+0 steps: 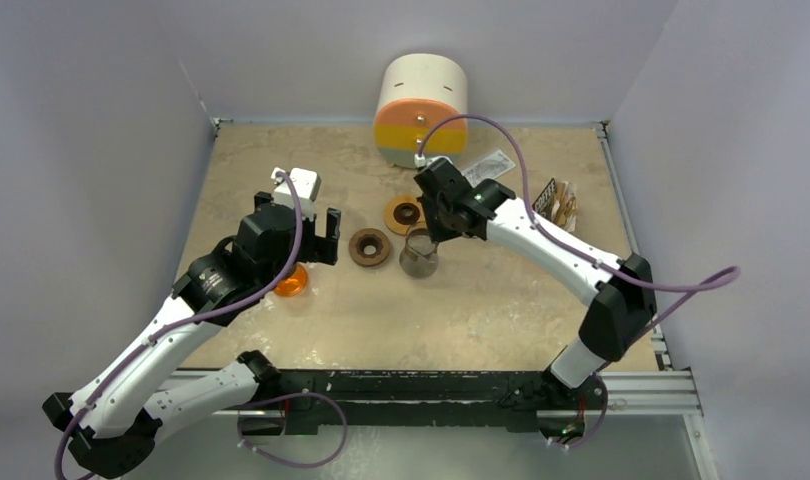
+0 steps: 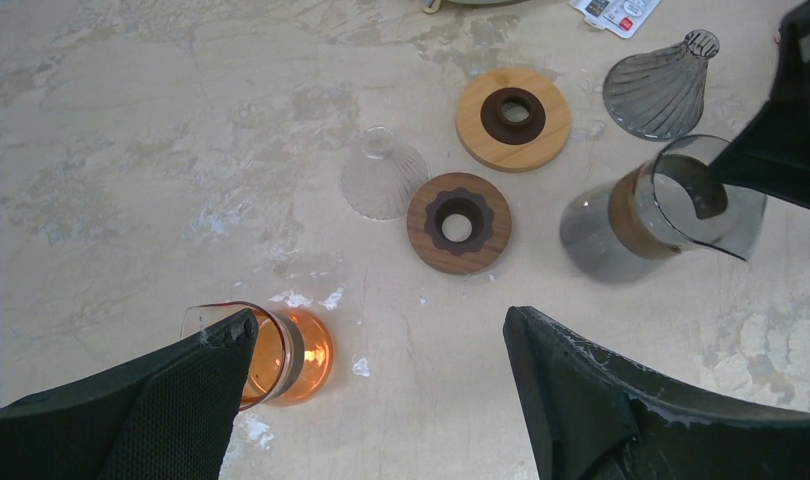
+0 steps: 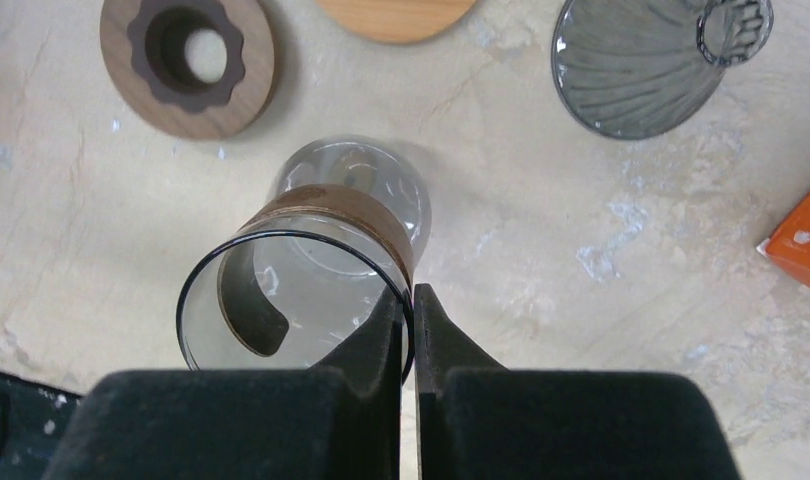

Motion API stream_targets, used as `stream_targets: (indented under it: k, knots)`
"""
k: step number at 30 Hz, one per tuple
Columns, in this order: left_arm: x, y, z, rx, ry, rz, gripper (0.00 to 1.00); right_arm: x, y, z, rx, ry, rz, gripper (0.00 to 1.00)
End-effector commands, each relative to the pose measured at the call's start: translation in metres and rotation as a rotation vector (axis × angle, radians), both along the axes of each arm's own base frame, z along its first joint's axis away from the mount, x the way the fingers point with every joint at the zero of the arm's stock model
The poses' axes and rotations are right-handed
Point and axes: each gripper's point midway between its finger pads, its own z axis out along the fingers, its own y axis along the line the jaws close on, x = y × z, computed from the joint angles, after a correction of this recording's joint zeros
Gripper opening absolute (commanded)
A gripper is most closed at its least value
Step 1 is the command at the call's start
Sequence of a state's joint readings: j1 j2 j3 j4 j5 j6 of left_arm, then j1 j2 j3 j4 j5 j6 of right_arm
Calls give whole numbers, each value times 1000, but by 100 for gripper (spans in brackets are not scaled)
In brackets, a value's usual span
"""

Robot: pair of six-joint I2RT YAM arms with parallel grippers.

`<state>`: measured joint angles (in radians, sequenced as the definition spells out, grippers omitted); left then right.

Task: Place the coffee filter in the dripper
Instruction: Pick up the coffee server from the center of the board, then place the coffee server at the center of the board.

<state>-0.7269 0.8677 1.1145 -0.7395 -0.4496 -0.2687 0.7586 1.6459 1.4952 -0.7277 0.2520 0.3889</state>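
Note:
My right gripper (image 3: 412, 295) is shut on the rim of a smoky glass carafe (image 3: 311, 270) with a brown collar, which stands mid-table (image 1: 418, 252). A grey ribbed glass dripper (image 3: 641, 70) stands upside down just beyond it, and a clear ribbed dripper (image 2: 381, 175) lies left of the wooden rings. My left gripper (image 2: 379, 318) is open and empty above the table, its left finger over an orange glass carafe (image 2: 281, 352). No loose coffee filter shows. A holder with brown paper coffee filters stands at the right edge.
A dark wooden ring (image 2: 459, 222) and a light wooden ring (image 2: 513, 118) lie flat between the arms. A white and orange cylinder (image 1: 421, 110) stands at the back wall, with a white printed packet (image 1: 486, 165) next to it.

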Motion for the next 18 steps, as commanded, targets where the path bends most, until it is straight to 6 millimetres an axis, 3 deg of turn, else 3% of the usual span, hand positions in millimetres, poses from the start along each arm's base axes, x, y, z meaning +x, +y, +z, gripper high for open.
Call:
stream_targets:
  k: [1, 12, 18]
  knots:
    - [5, -2, 4, -4, -26, -1, 92, -27, -5, 8, -17, -18, 74, 0]
    - [7, -1, 1, 10, -20, 7, 92, -100, -7, -14, -50, 19, 187, 0]
    - [8, -2, -1, 16, -14, 8, 92, -121, -6, -22, -10, 11, 194, 0]
